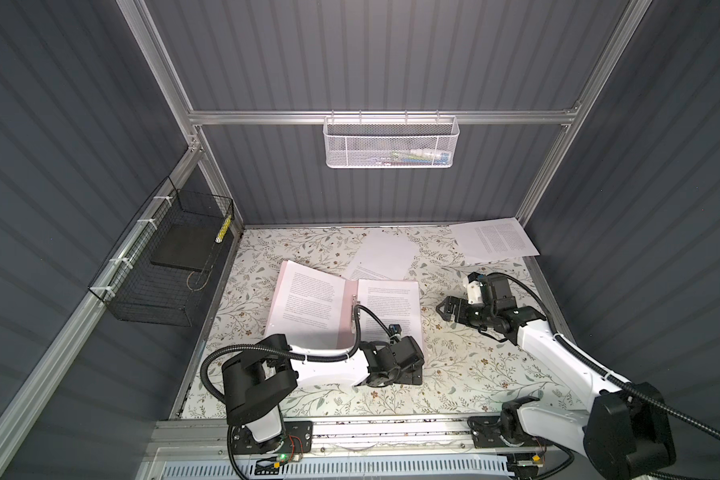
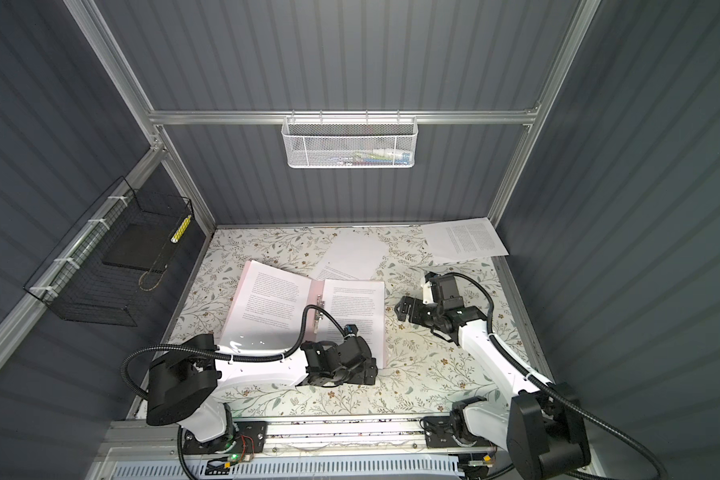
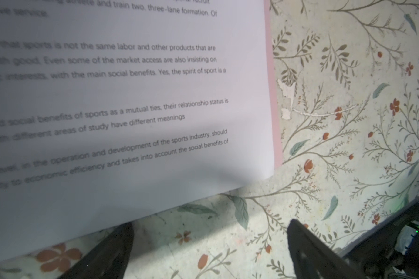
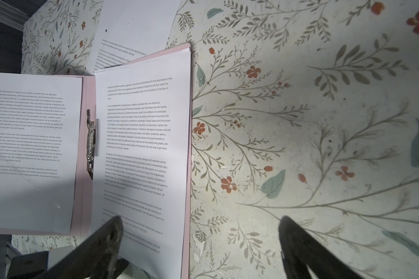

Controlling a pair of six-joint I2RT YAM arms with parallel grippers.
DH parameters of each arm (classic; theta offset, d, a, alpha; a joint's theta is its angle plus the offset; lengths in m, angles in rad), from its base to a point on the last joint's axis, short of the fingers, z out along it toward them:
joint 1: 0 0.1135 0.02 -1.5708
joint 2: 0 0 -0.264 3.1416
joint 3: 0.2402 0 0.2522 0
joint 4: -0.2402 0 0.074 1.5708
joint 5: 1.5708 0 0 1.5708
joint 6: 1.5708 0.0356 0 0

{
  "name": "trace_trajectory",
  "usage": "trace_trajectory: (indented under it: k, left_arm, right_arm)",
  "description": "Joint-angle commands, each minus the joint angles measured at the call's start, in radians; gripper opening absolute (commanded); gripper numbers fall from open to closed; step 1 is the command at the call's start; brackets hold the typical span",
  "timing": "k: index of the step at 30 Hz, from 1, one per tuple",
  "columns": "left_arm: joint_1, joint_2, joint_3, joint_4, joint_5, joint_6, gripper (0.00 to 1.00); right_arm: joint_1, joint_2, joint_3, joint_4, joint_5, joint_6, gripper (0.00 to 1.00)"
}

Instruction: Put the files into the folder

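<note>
The floral surface (image 1: 474, 365) carries everything, and the pale pink folder (image 4: 82, 193) lies open near its middle, spine running away from me. My left arm (image 1: 329, 365) reaches low along the folder's near edge. My right arm (image 1: 558, 357) hangs over bare surface just to the folder's right. Both sets of jaws stand wide and hold nothing.

I judge the job part done. A printed sheet (image 1: 304, 303) lies on the folder's left half, and a small stack (image 1: 387, 303) on the right half, its top corners slightly fanned. Two files are outside: one loose sheet (image 1: 385, 253) behind the folder, its near end tucked under the folder's far edge, and a corner sheet (image 1: 491, 241) in the far right corner against the back wall.

Next I would send the right jaws to one of those. The paper is thin and flat against the surface, so I expect to need a lifted edge or a slide before any pinch.

The metal clip (image 4: 91, 142) sits along the spine, beside the stack, not over it. In the left wrist view one of my fingertips (image 3: 107, 248) sits right at the stack's near edge; whether it touches, I cannot tell.
</note>
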Motion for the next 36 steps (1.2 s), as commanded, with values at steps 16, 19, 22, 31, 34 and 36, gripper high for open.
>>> trace_trajectory:
  k: [16, 19, 22, 31, 34, 36]
  left_arm:
    - [-0.058, -0.024, -0.045, -0.031, 0.144, 0.263, 1.00]
    - [-0.058, -0.089, -0.085, -0.009, 0.201, 0.310, 1.00]
    - [-0.058, -0.156, -0.075, -0.048, 0.219, 0.386, 1.00]
    - [0.049, -0.175, 0.082, -0.155, 0.194, 0.438, 1.00]
    - [0.118, -0.170, 0.125, -0.145, 0.231, 0.447, 1.00]
    - [0.148, -0.163, 0.162, -0.163, 0.235, 0.476, 1.00]
  right_arm:
    - [-0.209, -0.002, 0.027, 0.032, 0.022, 0.141, 0.99]
    - [-0.250, 0.100, 0.141, -0.010, -0.008, 0.137, 0.99]
    - [-0.261, 0.228, 0.265, -0.035, 0.002, 0.114, 0.99]
    - [-0.329, 0.685, 0.694, -0.008, -0.032, 0.213, 0.99]
    - [-0.335, 0.822, 0.835, -0.009, -0.026, 0.243, 0.99]
    - [-0.339, 0.893, 0.914, -0.012, -0.010, 0.268, 0.99]
